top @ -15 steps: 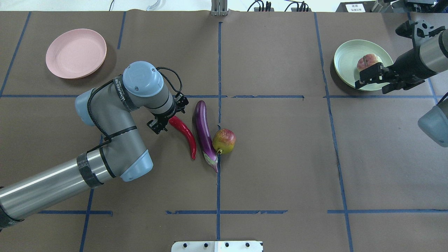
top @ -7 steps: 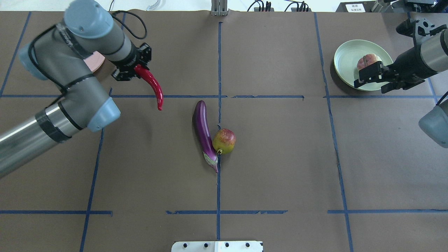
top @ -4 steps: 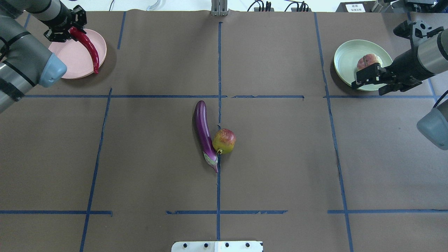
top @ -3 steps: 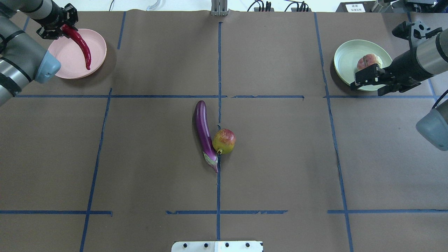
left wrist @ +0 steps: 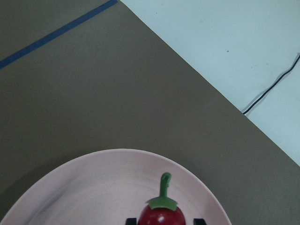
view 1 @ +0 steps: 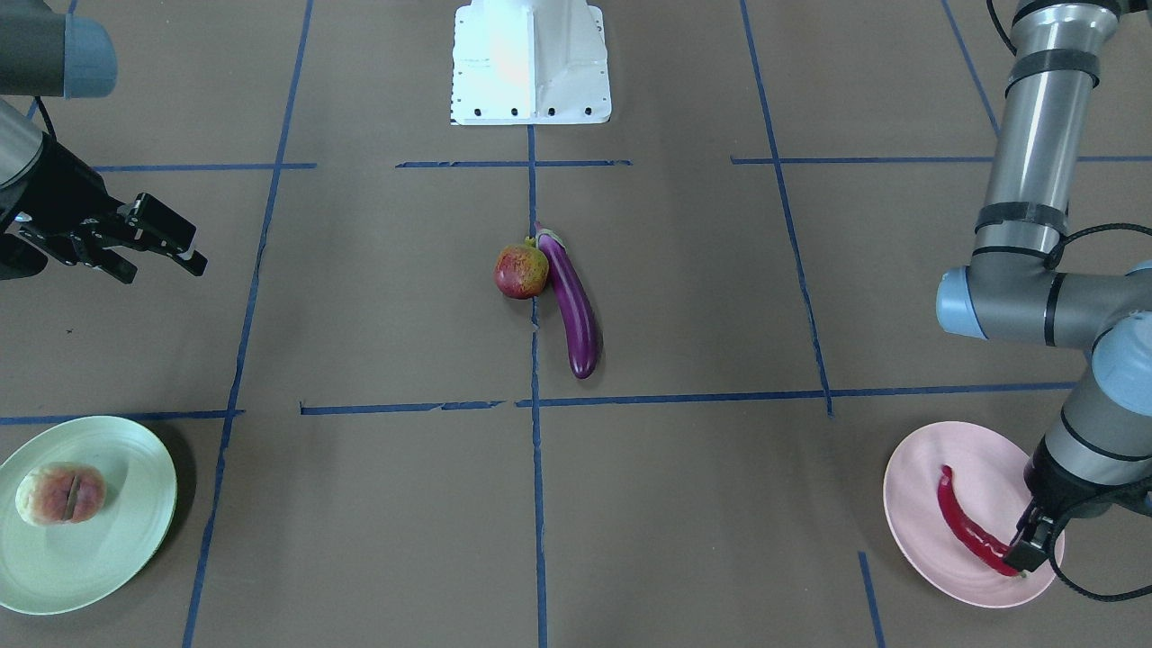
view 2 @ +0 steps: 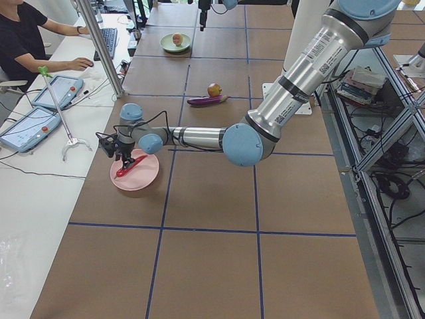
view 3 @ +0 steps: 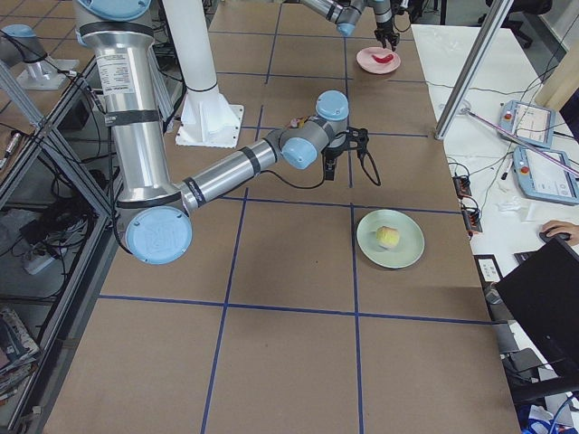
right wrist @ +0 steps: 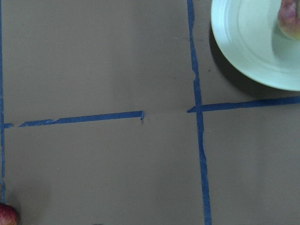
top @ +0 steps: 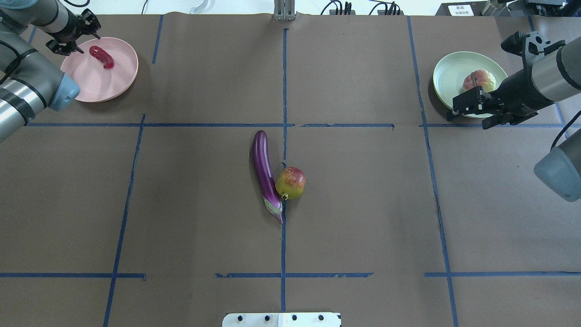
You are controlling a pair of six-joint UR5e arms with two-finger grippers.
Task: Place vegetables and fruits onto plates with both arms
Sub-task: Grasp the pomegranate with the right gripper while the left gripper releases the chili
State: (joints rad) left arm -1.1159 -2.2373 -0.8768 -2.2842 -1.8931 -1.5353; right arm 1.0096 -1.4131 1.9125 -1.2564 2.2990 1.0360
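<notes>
Chili (view 1: 972, 526): lying on the pink plate (view 1: 981, 459), stem end by the rim.
Left jaws: down at the chili's stem end, one black tip on each side of it; opening, letting go.
Peach (view 1: 60, 493): sitting on the green plate (view 1: 117, 540), crease up.
Right jaws: spread wide, nothing between them, up over the bare desk (view 1: 360, 315) and off to the side of the green plate.
Eggplant (view 1: 576, 306): flat in the middle of the desk, not on any plate.
Pomegranate (view 1: 521, 270): touching the eggplant near its stem cap, also on the bare desk.
Plates: far from the robot, pink on its left, green on its right, well apart.
Desk top: brown paper, marked into big squares by blue tape lines (view 1: 531, 504).
Robot base (view 1: 531, 58): white, at the desk's edge.
Room: white side table with tablets (view 2: 30, 126) and a seated person (view 2: 26, 40) along the far side; metal frames and cables behind the robot.
</notes>
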